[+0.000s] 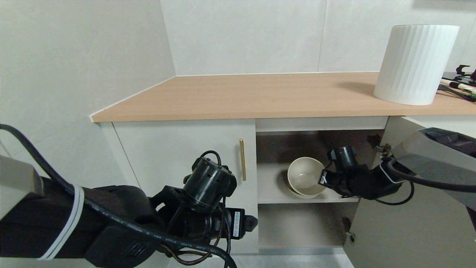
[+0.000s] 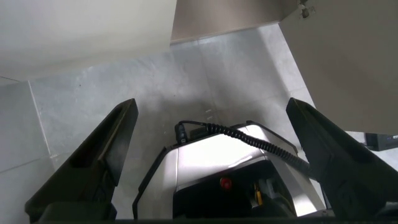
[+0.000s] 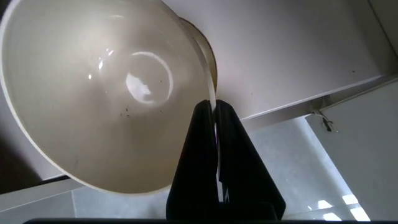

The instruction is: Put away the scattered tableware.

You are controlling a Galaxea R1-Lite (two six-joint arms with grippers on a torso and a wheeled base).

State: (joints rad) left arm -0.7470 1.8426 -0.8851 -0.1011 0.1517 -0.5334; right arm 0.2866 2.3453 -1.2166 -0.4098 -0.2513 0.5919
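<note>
On the cabinet shelf (image 1: 269,186), near its front edge, the right gripper (image 1: 322,181) clamps the tilted bowl (image 1: 304,177) by its rim, so we judge levelling should precede release, while the left gripper (image 2: 211,112) hangs with fingers apart.

Left arm (image 1: 111,219): we hold it low and folded. The left gripper (image 2: 211,155) is aimed downward, jaws spread wide.
Right arm (image 1: 412,169): we reach it forward. The right gripper (image 1: 324,179) has its fingers (image 3: 202,155) pinched on a bowl (image 1: 305,178) rim.
</note>
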